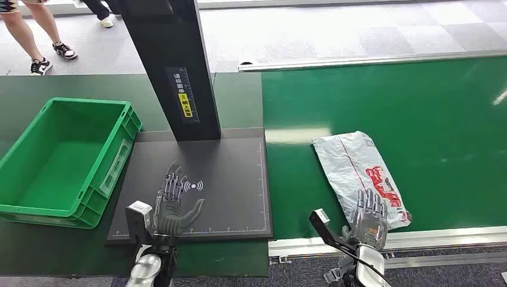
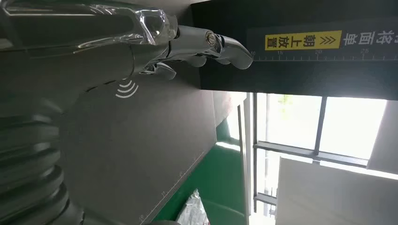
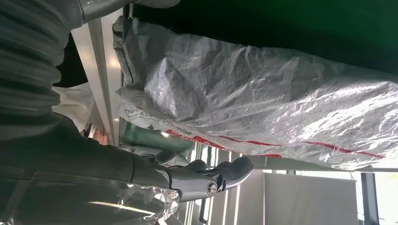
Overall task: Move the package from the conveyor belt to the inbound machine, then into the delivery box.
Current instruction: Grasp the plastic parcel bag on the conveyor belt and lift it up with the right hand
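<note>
Package point(image 1: 357, 173) lies limp at the belt point(image 1: 418, 107) edge, my right hand point(image 1: 369, 221) fingers closing on it, left hand point(image 1: 173, 206) open; thin film may slip.

"朝上放置" on the column's yellow label point(image 2: 302, 40)
</note>
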`<state>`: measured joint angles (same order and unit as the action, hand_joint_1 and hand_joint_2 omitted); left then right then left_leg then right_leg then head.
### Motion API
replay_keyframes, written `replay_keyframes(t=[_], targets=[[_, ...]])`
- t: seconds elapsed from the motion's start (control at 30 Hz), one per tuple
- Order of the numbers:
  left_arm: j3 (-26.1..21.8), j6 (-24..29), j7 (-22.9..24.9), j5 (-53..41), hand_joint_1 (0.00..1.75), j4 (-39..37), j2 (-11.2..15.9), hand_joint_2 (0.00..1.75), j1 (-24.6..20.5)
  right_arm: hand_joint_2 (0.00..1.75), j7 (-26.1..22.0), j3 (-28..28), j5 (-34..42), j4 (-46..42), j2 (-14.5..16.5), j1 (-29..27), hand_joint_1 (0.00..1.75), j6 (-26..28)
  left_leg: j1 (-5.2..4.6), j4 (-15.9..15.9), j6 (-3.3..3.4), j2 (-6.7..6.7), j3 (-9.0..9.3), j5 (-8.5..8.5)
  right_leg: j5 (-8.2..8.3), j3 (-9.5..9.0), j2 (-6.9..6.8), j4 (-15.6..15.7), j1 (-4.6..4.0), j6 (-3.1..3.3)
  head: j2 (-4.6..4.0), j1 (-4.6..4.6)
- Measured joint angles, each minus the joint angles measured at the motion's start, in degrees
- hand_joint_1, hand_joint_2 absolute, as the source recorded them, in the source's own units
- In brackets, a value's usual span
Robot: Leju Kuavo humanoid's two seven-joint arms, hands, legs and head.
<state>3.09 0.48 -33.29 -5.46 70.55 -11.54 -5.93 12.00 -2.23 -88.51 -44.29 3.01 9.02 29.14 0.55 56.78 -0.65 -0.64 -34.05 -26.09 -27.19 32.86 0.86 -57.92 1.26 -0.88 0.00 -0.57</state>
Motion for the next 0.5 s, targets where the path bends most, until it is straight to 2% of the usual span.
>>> replay_keyframes(t=[0.5], targets=[[-0.85,0.2,0.3,-0.08,0.0,1.41,-0.02,1.75,1.5,1.75,-3.69,0.24,6.69,-2.46,1.1,-1.71,1.75,0.54,0.0,0.0,0.0,0.0,-0.01,0.0,0.0,0.0,0.0,0.0,0.0,0.0,0.0,0.0]])
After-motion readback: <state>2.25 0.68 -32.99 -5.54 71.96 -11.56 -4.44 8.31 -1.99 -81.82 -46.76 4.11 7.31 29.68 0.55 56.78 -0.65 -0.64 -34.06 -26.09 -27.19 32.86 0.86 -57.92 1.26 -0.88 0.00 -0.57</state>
